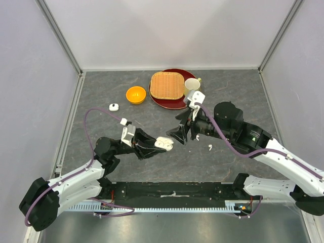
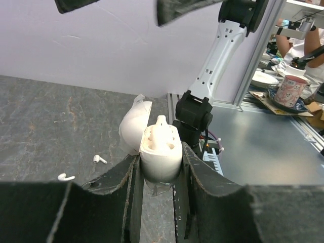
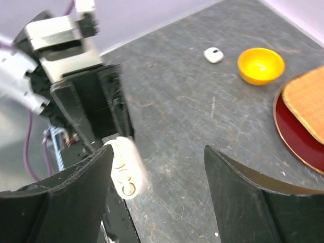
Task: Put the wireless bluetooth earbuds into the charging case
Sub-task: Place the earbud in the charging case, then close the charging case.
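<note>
My left gripper is shut on the open white charging case, held well above the table. In the left wrist view the case sits between the black fingers with its lid swung back. Its sockets are empty. My right gripper hangs just right of the case, open and holding nothing. In the right wrist view the case lies beside its left finger. Two earbuds lie on the table, also visible in the left wrist view.
A small closed white case lies at the back left, beside an orange bowl. A red plate at the back carries a woven mat and a cup. Walls enclose the table on three sides.
</note>
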### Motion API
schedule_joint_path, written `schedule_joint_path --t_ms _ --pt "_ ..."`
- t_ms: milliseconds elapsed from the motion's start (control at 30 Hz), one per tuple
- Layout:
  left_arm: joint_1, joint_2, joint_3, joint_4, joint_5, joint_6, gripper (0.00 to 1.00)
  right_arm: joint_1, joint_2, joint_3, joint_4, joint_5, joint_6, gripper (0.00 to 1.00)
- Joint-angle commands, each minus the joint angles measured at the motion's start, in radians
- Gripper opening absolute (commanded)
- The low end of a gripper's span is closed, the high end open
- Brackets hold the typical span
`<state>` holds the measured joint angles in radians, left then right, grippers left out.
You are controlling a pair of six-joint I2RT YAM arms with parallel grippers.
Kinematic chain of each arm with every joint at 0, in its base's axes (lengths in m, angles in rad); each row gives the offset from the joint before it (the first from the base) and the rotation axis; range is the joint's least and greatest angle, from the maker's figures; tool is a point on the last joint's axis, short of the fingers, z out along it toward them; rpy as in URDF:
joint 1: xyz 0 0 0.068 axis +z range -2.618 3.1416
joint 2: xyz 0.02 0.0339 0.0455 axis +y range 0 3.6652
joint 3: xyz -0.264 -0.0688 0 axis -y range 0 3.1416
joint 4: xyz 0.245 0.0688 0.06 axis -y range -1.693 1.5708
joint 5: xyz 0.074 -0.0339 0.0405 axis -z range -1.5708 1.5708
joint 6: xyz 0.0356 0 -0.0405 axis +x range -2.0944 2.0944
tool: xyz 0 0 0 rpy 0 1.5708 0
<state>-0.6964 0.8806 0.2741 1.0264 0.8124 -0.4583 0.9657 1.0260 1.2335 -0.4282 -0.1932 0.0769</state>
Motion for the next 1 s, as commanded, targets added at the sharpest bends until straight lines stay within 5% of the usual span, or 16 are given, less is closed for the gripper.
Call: schedule_joint_path --t_ms 0,233,433,967 --pt "-0.003 -0.038 -0.022 0.017 -0.09 0.046 0.02 -0.002 -0.023 -0.046 0.078 0.315 0.153 0.8" --pt "-0.003 -0.112 -0.059 0.0 -0.188 0.073 0.02 -0.013 -0.004 -0.097 0.048 0.454 0.368 0.83" --pt "-0.003 -0.179 -0.085 -0.019 -0.252 0.087 0.02 -0.021 0.005 -0.06 0.042 0.442 0.553 0.98" --pt "-0.003 -0.276 -0.111 -0.074 -0.262 0.096 0.02 -0.021 0.04 -0.157 0.203 0.361 0.567 0.98"
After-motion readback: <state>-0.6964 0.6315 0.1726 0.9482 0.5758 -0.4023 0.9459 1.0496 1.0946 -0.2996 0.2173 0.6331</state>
